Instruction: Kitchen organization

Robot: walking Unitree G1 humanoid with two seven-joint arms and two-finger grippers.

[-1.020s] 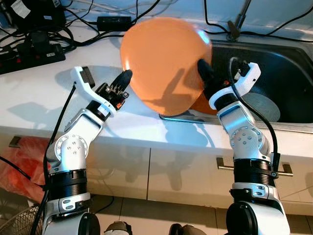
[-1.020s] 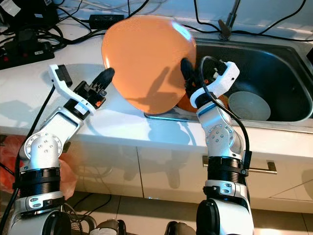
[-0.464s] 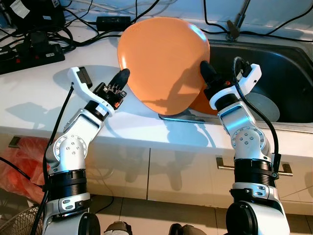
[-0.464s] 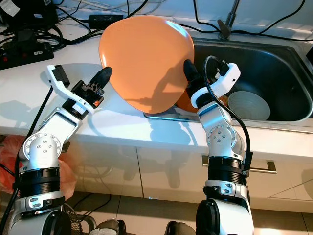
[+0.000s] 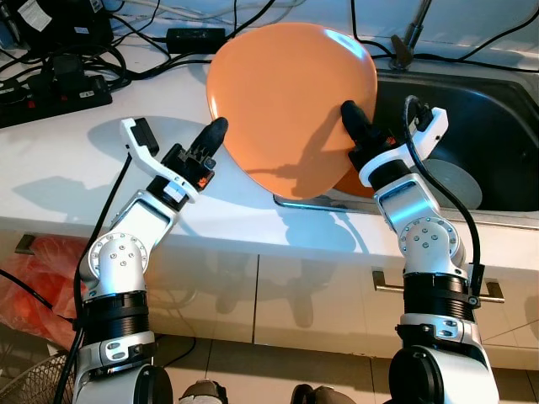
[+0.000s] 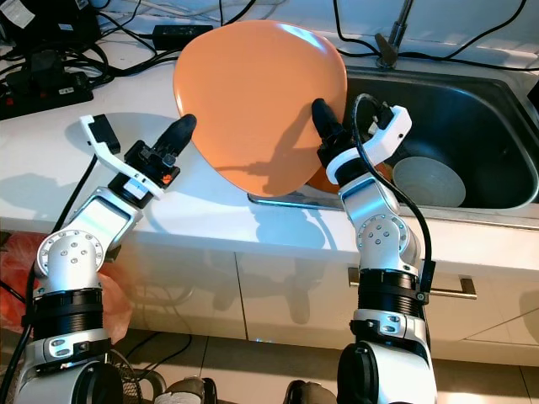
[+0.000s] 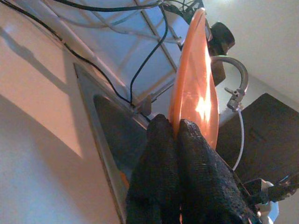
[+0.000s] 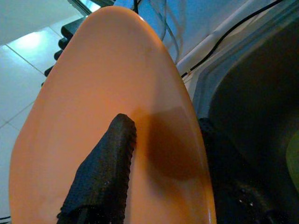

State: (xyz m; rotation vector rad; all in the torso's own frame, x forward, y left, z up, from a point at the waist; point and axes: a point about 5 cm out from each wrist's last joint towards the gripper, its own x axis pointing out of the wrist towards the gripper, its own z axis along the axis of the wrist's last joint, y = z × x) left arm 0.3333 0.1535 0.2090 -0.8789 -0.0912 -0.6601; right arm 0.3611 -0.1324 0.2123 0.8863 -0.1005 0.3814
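A large orange plate (image 5: 286,101) is held tilted up on edge above the white counter (image 5: 59,168), beside the sink. My right gripper (image 5: 352,118) is shut on its right rim. One black finger (image 8: 105,172) lies across the plate's face and the other is behind the plate. My left gripper (image 5: 216,130) is at the plate's left rim. Its fingers (image 7: 196,172) are pressed close together and the thin orange edge (image 7: 194,84) rises from between their tips.
The steel sink (image 5: 497,126) on the right holds a grey dish (image 5: 450,181) and another orange piece (image 5: 352,181) under the plate. A tap (image 5: 408,38) stands behind it. Power strips and cables (image 5: 59,84) crowd the counter's back left. A red bag (image 5: 34,286) lies on the floor.
The plate has swung slightly, its upper right corner moving right over the sink. Both grippers shifted a little with it.
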